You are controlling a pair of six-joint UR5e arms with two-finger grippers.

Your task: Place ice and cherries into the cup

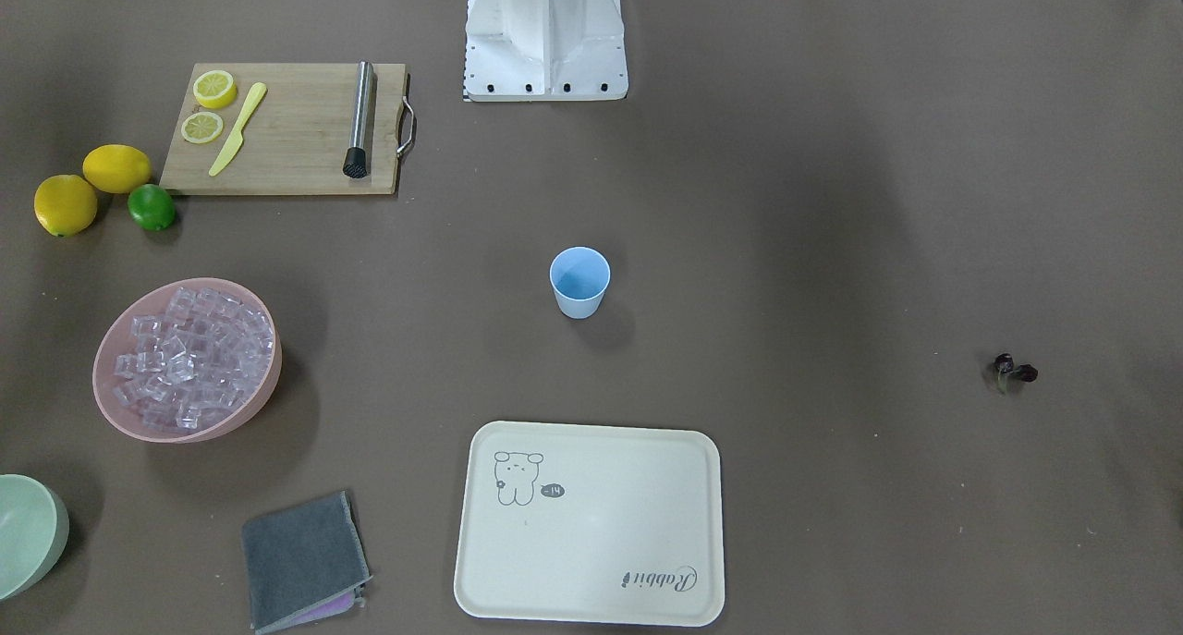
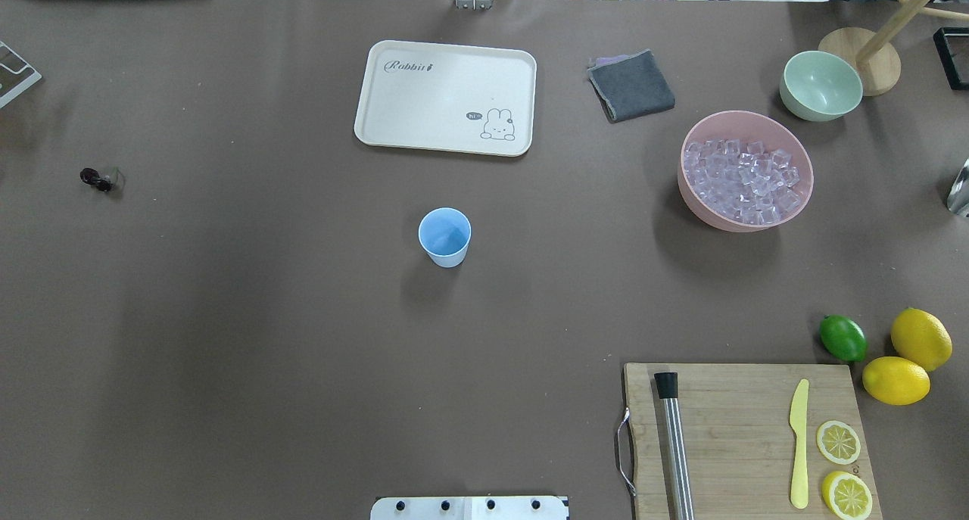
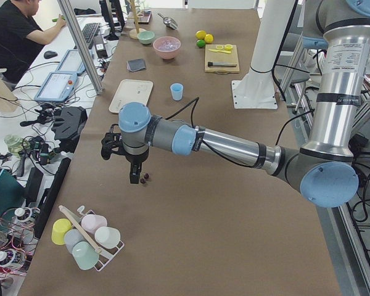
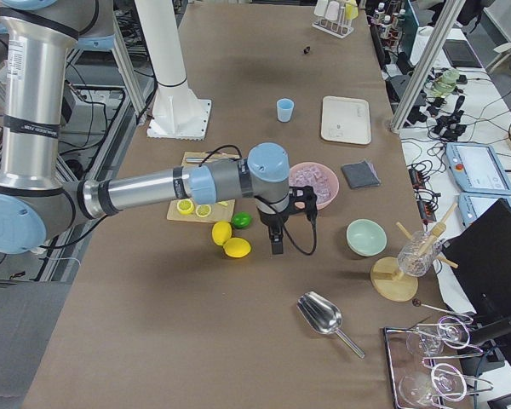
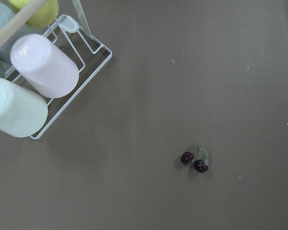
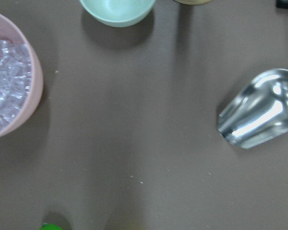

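Two tiny dark maroon cherries [image 5: 195, 161] on green stems lie side by side on the bare table [image 5: 134, 196] just beside the left gripper [image 3: 134, 179], lower right in its wrist view, with open room all round. Well apart at mid-table stands the empty pale blue plastic cup [image 2: 444, 236]; farthest, clear glassy ice cubes [image 2: 742, 179] fill the wide pink bowl [image 2: 746, 225] near the right gripper [image 4: 277, 247]. Both grippers' jaws are open.

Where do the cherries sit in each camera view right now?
Front-facing: cherries at far right, mid-height.
Overhead: far left.
Exterior left: left of centre.
Exterior right: top, far end.
Left wrist: lower right of centre.
Right wrist: not in view.
Landmark: blue cup, in all four exterior views.
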